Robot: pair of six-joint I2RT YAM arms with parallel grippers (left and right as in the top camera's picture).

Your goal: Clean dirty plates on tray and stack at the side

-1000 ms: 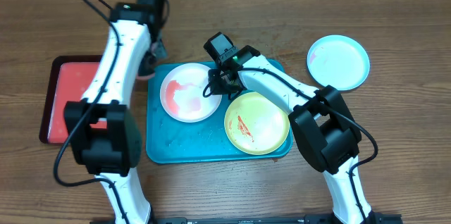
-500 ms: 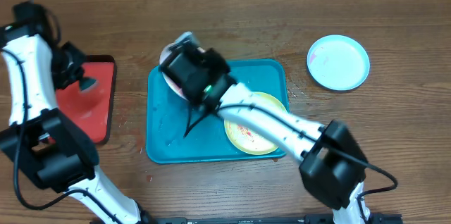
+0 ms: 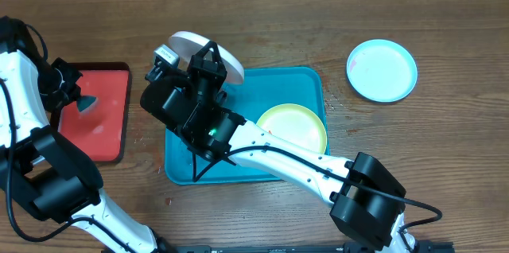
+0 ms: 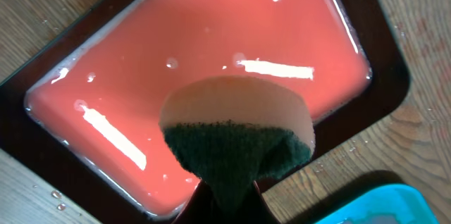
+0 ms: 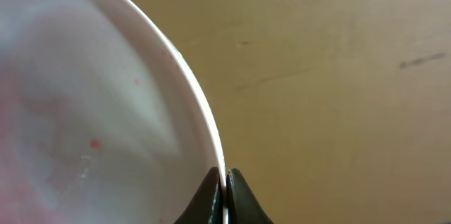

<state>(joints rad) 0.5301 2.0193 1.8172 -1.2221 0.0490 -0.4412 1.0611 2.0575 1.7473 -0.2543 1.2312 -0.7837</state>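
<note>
My right gripper (image 5: 224,182) is shut on the rim of the white plate (image 5: 91,104) and holds it raised and tilted above the far left corner of the teal tray (image 3: 278,82); the plate (image 3: 203,50) shows faint red specks. The yellow-green plate (image 3: 298,126) lies on the tray's right part, half hidden by the right arm. The light blue plate (image 3: 382,70) lies on the table at the far right. My left gripper (image 4: 225,192) is shut on a sponge (image 4: 236,129), tan on top and dark green below, over the red tray (image 4: 197,62).
The red dark-rimmed tray (image 3: 107,118) holds a pinkish liquid and lies left of the teal tray. The right arm (image 3: 262,153) stretches across the teal tray. Water drops lie on the wooden table (image 3: 318,14) near the red tray.
My right gripper has lifted the white plate off the teal tray, up and to the left. My left gripper has carried the sponge from beside the teal tray to over the red tray.
</note>
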